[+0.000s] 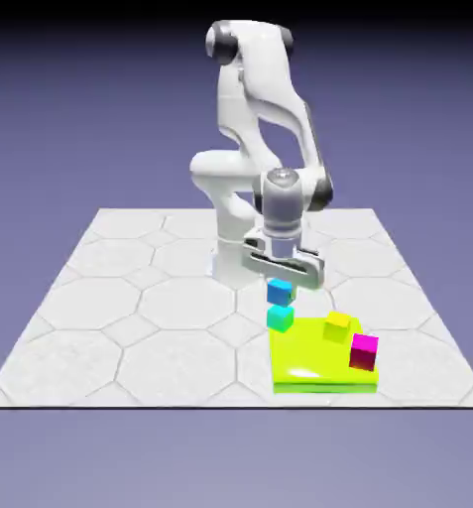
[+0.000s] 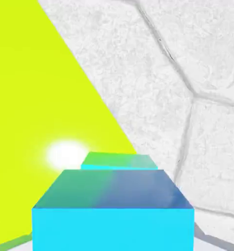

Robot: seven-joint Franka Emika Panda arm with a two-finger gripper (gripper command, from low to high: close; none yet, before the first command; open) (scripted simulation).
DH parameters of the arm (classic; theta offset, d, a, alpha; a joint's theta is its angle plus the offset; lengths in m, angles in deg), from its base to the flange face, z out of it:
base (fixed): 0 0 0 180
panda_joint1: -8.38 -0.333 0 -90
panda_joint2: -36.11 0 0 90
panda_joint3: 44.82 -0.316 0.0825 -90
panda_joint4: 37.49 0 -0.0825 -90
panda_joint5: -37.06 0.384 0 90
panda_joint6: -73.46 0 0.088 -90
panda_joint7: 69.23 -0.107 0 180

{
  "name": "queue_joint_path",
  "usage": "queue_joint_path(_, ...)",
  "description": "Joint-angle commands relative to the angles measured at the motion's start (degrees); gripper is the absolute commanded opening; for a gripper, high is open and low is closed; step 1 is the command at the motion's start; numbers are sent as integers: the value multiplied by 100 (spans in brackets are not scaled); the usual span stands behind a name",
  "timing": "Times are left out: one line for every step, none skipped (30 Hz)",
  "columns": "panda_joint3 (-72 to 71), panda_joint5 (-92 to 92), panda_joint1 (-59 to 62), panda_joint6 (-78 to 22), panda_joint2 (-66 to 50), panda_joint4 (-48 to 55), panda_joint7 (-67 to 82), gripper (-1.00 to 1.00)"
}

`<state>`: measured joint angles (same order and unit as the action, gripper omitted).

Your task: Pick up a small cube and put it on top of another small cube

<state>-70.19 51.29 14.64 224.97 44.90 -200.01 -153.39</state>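
— Where do we have the blue cube (image 1: 279,291) now?

— Clamped between our fingers (image 1: 280,286), which are closed on its sides. It hangs just above the teal cube (image 1: 280,317); from the exterior view we cannot tell whether the two faces touch yet.

— Why hold it by the sides?

— That leaves its underside free to land flat on the teal top. In the hand view the blue cube (image 2: 114,211) fills the bottom edge and hides our fingers, with a strip of the teal cube (image 2: 119,161) showing beyond it, so the two seem roughly lined up.

— And the neighbours?

— The teal cube sits at the corner of the lime slab (image 1: 324,369) on the surface (image 1: 131,298). The yellow cube (image 1: 338,325) and magenta cube (image 1: 364,351) stand apart, towards the exterior view's right, clear of our descent, we judge.
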Motion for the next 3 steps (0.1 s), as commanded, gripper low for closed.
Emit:
queue_joint_path(0, -3, 1, -4, 0, 0, -2, 100)
queue_joint_path(0, -3, 1, -4, 0, 0, -2, 100)
queue_joint_path(21, 39, -5, -249, 207, 42, 34, 100)
